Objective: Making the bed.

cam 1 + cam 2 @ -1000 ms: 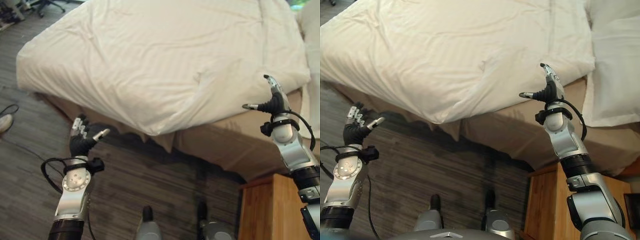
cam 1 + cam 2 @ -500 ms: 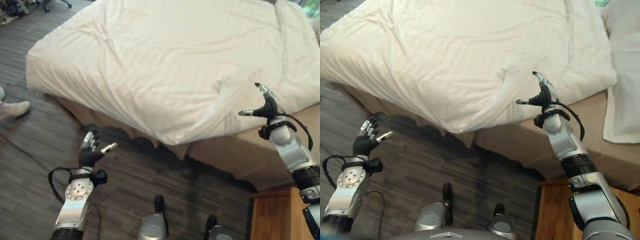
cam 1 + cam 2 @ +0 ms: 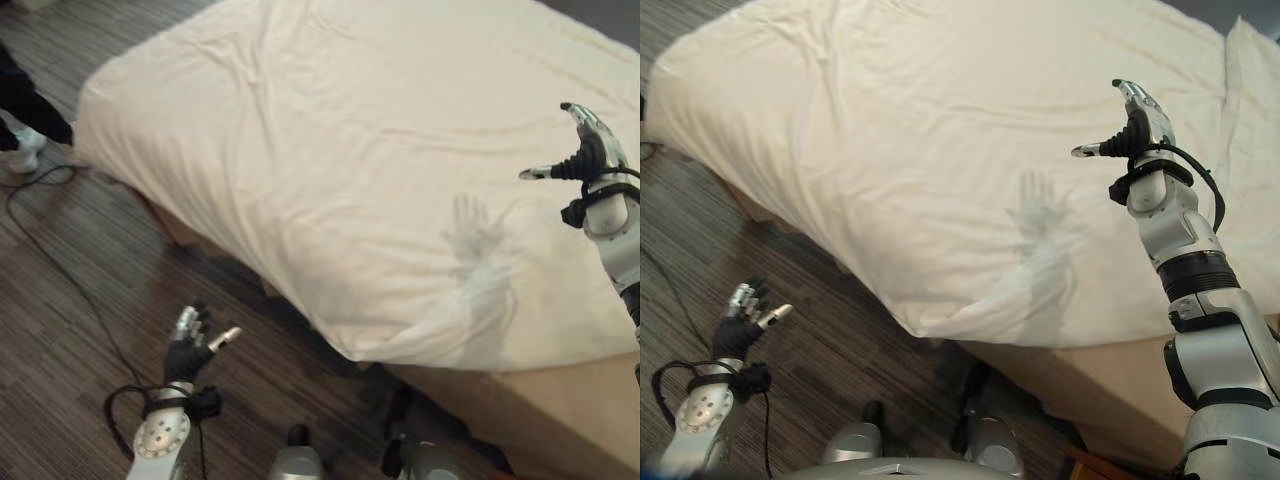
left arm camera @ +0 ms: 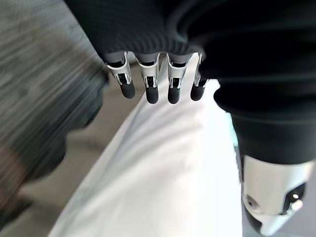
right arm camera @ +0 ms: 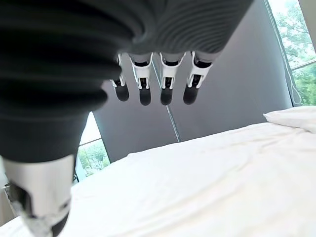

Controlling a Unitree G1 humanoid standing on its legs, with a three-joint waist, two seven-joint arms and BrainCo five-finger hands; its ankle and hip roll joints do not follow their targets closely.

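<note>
Down at the near left, over the floor (image 3: 70, 300), your left hand (image 3: 190, 345) hangs with fingers loosely apart, holding nothing, well clear of the bed. Across the middle the white duvet (image 3: 330, 160) lies spread over the bed, its near corner draping past the mattress (image 3: 560, 420). At the right, your right hand (image 3: 590, 150) hovers above it, fingers straight and empty, probably poised to grasp it.

One bed (image 3: 200, 215); one white duvet (image 3: 380, 170); one pillow (image 3: 1252, 120); two hands: left hand (image 3: 190, 345), right hand (image 3: 590, 150).

No readable text or labels.
</note>
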